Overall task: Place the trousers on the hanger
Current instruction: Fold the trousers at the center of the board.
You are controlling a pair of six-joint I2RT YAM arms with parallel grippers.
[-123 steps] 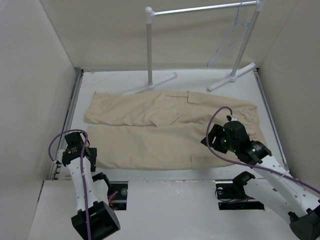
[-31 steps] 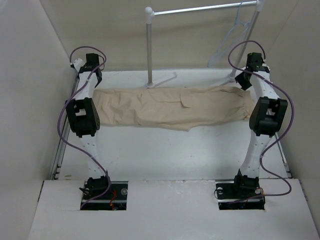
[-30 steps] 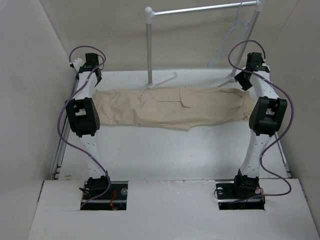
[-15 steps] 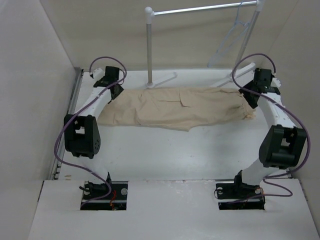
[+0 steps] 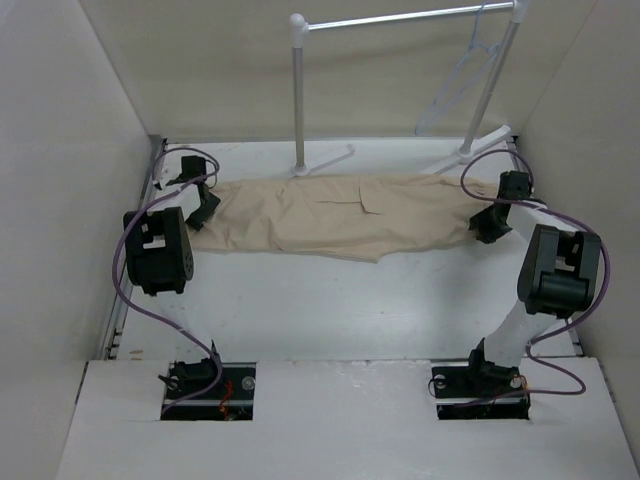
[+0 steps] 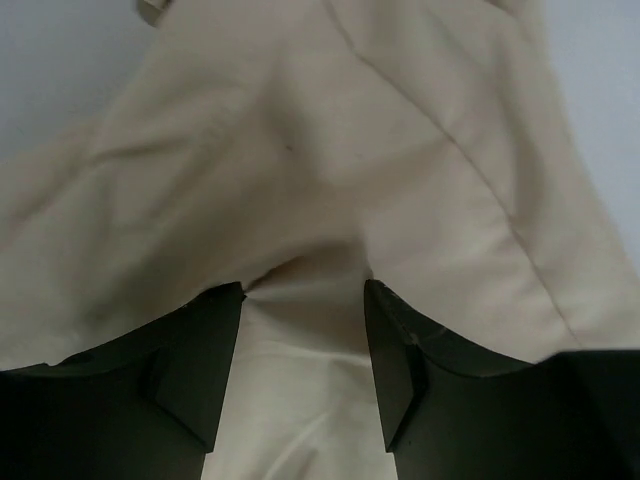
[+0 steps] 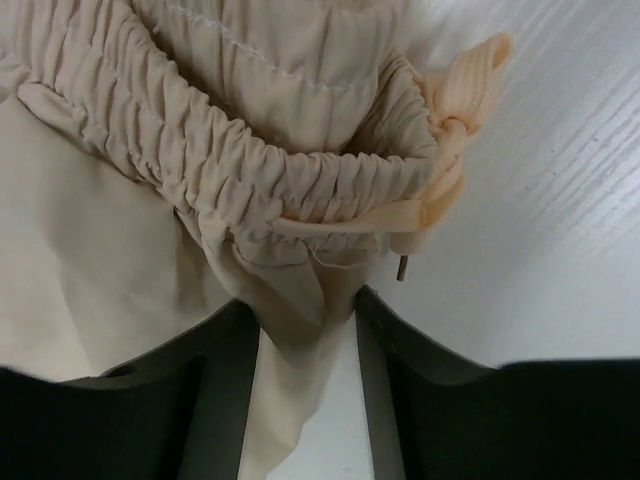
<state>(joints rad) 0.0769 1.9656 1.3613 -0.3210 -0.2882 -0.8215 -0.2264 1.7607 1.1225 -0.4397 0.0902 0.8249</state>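
The beige trousers lie folded lengthwise in a long strip across the far half of the table. My left gripper is low over their left end; in the left wrist view its jaws stand apart with cloth between and under them. My right gripper is at the right end, by the elastic waistband and its drawstring; its jaws stand apart round a fold of cloth, with bare table showing beside it. The pale hanger hangs on the rack at the far right.
The white-posted clothes rack with its metal bar stands behind the trousers, its feet on the table. Beige walls close in the left, right and back. Bare white table lies between the trousers and the arm bases.
Both arms have drawn back from the far corners and dropped to the two ends of the trousers. The trousers went from spread flat to folded lengthwise and now lie still.
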